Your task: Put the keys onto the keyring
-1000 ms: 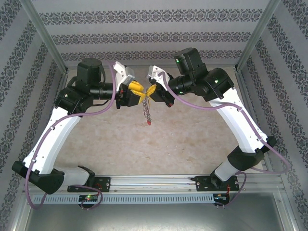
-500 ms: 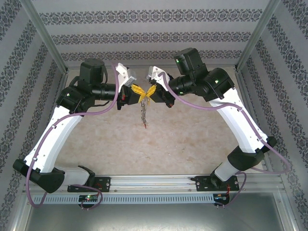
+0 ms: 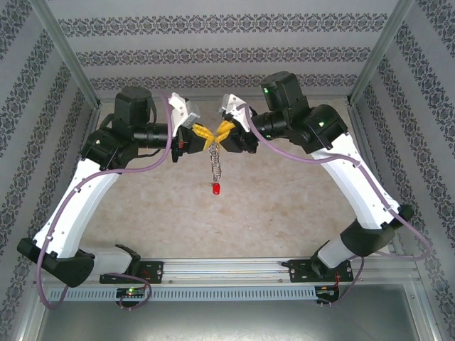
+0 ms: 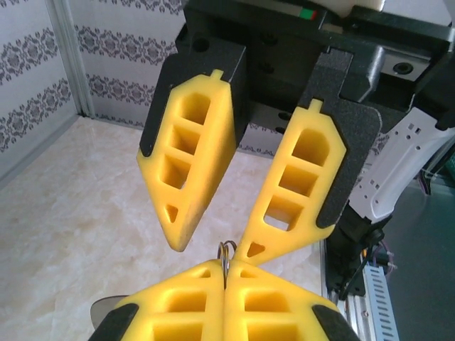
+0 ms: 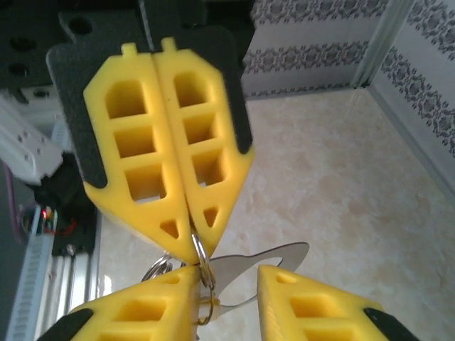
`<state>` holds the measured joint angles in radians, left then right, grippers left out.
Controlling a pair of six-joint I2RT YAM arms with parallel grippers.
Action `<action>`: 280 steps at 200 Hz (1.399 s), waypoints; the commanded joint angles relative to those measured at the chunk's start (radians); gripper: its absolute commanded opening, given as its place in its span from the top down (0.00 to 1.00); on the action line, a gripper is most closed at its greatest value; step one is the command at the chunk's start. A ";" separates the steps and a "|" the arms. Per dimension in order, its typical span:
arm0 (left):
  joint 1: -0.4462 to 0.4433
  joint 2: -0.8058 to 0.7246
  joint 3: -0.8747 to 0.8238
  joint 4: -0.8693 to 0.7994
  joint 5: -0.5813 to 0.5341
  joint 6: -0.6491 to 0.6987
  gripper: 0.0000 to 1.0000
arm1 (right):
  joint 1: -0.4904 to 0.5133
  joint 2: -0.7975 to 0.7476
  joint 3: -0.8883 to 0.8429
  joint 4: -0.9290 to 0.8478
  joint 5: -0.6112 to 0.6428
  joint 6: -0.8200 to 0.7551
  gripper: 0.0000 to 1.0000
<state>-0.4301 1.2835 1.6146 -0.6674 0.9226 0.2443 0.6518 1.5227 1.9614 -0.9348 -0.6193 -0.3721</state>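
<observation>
As both arms hung tip to tip above table [image 3: 298, 206], left gripper [image 4: 226, 275] had fingers pressed together, pinching thin top ring of keyring [image 3: 215, 160]. Right gripper [image 5: 226, 280] faced it, fingers spread either side of ring. Chain dangled below in mid-air, red tag [image 3: 215, 189] lowest.

Pinches a thin metal ring [image 4: 227, 250] upright between the left gripper's [image 4: 225, 268] yellow fingers [image 4: 178, 302], pressed flush together at the bottom. Faces the right gripper [image 4: 212, 249] above, yellow fingers [image 4: 192, 163] spread apart, one tip just beside the ring. Looks over pale marble worktop [image 4: 85, 199] to patterned wall [image 4: 106, 42] at its far edge.
</observation>
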 commanded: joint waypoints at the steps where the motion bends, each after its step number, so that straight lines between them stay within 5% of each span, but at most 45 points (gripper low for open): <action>1: 0.021 -0.042 -0.026 0.141 0.039 -0.070 1.00 | -0.069 -0.088 -0.127 0.265 -0.120 0.199 0.71; 25: 0.056 -0.059 -0.053 0.254 0.097 -0.167 1.00 | -0.142 -0.174 -0.291 0.508 -0.194 0.374 0.71; 93: 0.068 -0.066 -0.122 0.520 0.147 -0.352 1.00 | -0.150 -0.174 -0.334 0.637 -0.343 0.494 0.71; 200: 0.069 -0.057 -0.113 0.532 0.155 -0.365 1.00 | -0.143 -0.148 -0.315 0.630 -0.423 0.543 0.74; 280: 0.070 -0.059 -0.110 0.529 0.156 -0.367 1.00 | -0.123 -0.113 -0.272 0.602 -0.418 0.554 0.58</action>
<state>-0.3706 1.2350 1.4895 -0.1955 1.0470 -0.1139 0.5114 1.3899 1.6482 -0.3401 -1.0149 0.1810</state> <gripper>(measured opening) 0.043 0.421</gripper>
